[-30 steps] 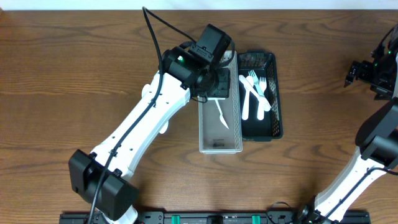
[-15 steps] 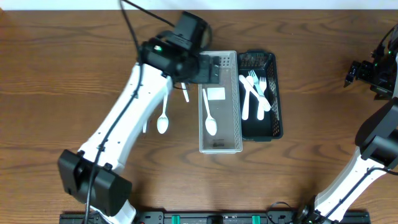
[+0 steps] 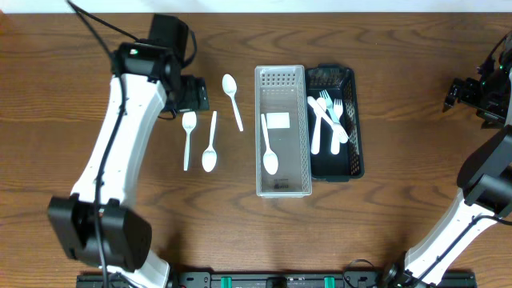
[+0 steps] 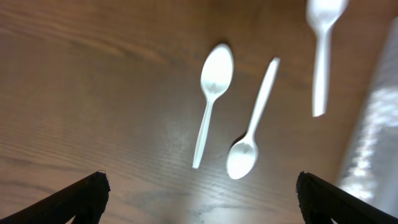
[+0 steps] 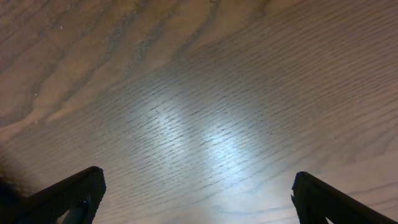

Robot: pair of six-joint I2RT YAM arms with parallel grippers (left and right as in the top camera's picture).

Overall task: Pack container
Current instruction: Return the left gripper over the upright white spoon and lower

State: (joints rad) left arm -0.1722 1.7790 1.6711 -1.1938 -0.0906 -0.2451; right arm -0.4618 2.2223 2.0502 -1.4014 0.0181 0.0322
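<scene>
A grey mesh container (image 3: 282,184) holds one white spoon (image 3: 269,146). A black mesh container (image 3: 352,160) beside it holds several white utensils, including forks. Three white spoons lie on the table left of the grey container (image 3: 188,136) (image 3: 210,144) (image 3: 233,98); they also show in the left wrist view (image 4: 211,99) (image 4: 252,134) (image 4: 321,56). My left gripper (image 3: 192,94) is open and empty, above the table just left of the loose spoons. My right gripper (image 3: 453,94) is open and empty over bare table at the far right.
The wooden table (image 3: 48,191) stretches left and in front of the containers. The edge of the grey container (image 4: 373,143) shows blurred at the right of the left wrist view. The right wrist view shows mostly bare wood (image 5: 199,112).
My left arm has swung left, away from the grey container, leaving a spoon lying in it. It now hovers over the three loose spoons. The right arm has not moved.
</scene>
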